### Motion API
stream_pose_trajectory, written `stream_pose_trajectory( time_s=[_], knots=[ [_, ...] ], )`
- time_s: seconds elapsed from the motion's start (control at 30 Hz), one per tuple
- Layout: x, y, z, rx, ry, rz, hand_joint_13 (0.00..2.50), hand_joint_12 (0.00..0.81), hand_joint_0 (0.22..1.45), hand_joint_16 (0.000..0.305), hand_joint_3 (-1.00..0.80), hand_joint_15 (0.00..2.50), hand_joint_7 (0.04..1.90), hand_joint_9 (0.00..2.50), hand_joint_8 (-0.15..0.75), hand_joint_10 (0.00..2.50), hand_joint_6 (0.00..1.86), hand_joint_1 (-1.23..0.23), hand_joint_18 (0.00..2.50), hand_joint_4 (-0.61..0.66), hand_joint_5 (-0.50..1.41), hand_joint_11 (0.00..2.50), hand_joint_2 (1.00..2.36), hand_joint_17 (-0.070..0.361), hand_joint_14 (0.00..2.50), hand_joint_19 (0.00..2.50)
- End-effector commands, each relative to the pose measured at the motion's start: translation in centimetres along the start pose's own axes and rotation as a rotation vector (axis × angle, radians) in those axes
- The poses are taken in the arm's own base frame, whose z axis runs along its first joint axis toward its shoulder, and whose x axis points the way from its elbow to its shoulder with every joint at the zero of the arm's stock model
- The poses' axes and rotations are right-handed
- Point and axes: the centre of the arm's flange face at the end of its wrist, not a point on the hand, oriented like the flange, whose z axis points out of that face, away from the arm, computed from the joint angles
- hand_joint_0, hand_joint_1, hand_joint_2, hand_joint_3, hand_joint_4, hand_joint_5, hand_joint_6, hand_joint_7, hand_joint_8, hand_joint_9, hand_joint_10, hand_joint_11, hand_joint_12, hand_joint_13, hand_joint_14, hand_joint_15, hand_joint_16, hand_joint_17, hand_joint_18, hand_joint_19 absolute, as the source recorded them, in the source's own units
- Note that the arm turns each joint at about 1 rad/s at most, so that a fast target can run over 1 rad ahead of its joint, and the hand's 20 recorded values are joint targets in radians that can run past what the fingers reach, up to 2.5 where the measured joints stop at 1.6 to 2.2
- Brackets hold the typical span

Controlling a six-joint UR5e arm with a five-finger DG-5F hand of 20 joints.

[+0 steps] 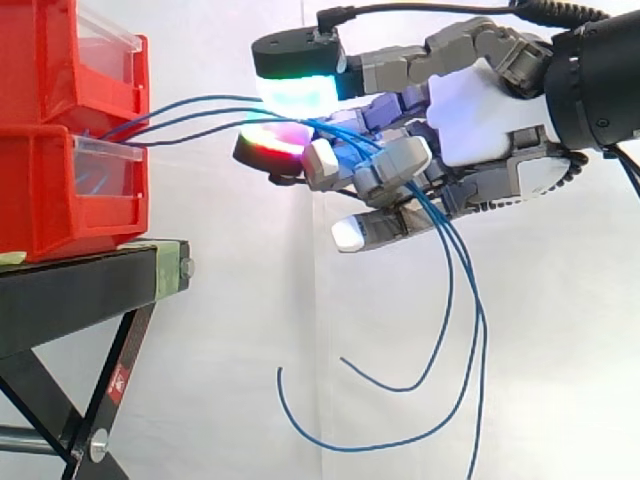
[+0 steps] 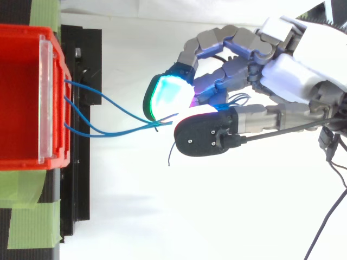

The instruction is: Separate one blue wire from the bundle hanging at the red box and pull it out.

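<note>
Three thin blue wires (image 2: 114, 134) leave the front of the lower red box (image 1: 60, 190) and run right, almost level, to my hand (image 1: 480, 120). They converge between a green-cyan glowing fingertip pad (image 1: 295, 90) above and a red-magenta pad (image 1: 270, 140) below, which pinch them together. The other fingers curl under the palm around the strands. Past the hand, the loose wire ends (image 1: 452, 290) hang down in long curves. From above, the hand (image 2: 293, 76) sits right of the red box (image 2: 21, 97), with the bundle meeting at the cyan pad (image 2: 165, 97).
Two red bins are stacked on a black stand (image 1: 70, 290) at the left, each with a clear front panel. Green tape (image 2: 32, 222) marks the stand's top. A white curtain lies behind and below the hand.
</note>
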Motion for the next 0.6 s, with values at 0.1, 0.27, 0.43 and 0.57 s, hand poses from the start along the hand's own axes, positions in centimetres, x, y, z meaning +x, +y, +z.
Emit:
stream_pose_trajectory(
  time_s=[0.1,0.27,0.43,0.57],
  knots=[
    [0.01,-0.06,-0.02,0.001,0.003,0.0,0.75,0.42,0.62,0.053,-0.17,1.34,0.89,0.9,0.325,0.01,0.94,-0.68,0.73,0.13,-0.22,1.4,1.02,0.118,1.21,0.75],
    [0.02,0.0,-0.01,0.001,0.003,0.0,0.75,0.416,0.65,0.052,-0.15,1.37,0.88,0.88,0.318,0.01,0.94,-0.8,0.73,0.08,-0.21,1.37,1.02,0.116,1.14,0.74],
    [0.02,0.0,-0.01,0.001,0.003,0.0,0.76,0.417,0.67,0.052,-0.14,1.39,0.9,0.87,0.315,0.01,0.94,-0.85,0.73,0.07,-0.22,1.36,1.02,0.116,1.12,0.72],
    [0.02,0.0,-0.01,0.001,0.003,0.0,0.76,0.416,0.67,0.052,-0.09,1.41,0.91,0.86,0.31,0.01,0.94,-0.88,0.73,0.06,-0.22,1.36,1.02,0.117,1.1,0.71]
  ],
)
